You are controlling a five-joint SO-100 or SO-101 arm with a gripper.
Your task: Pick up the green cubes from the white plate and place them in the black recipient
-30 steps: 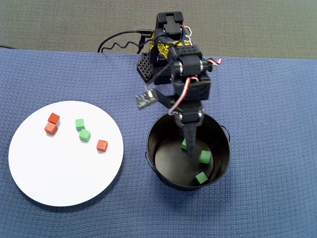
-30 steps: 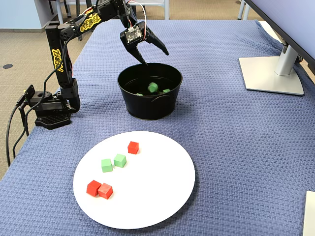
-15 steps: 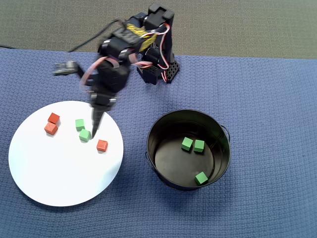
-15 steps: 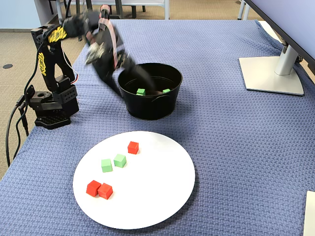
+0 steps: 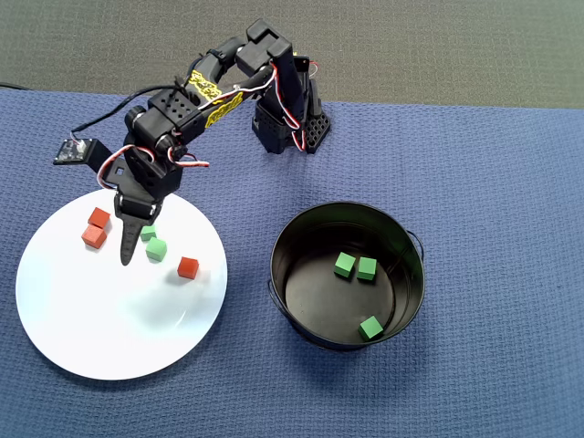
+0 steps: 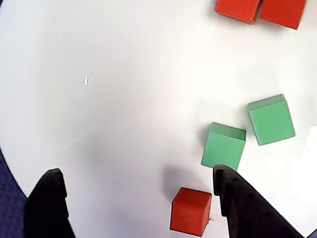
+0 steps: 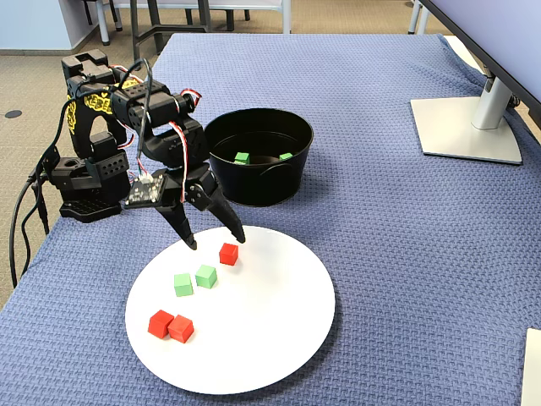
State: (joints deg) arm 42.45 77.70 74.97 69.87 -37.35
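Green cubes are split between 2 places: 2 of them (image 7: 205,276) (image 7: 183,284) lie side by side, just apart, on the white plate (image 7: 270,338), and 3 more (image 5: 344,265) (image 5: 367,268) (image 5: 370,328) sit on the floor of the black recipient (image 5: 301,228), which stands on the blue cloth (image 7: 406,237) right of the plate in the overhead view. The gripper (image 7: 215,241) hangs over the plate with its jaws spread wide and nothing between them. In the fixed view its tips are above the plate's far edge, with 1 red cube (image 7: 228,254) just below them and the 2 green cubes a little nearer the camera. In the wrist view the nearer green cube (image 6: 224,146) touches the edge of the right-hand fingertip (image 6: 233,191), with the red cube (image 6: 190,210) between the 2 fingertips. 2 more red cubes (image 5: 99,218) (image 5: 92,236) lie together toward the plate's left in the overhead view.
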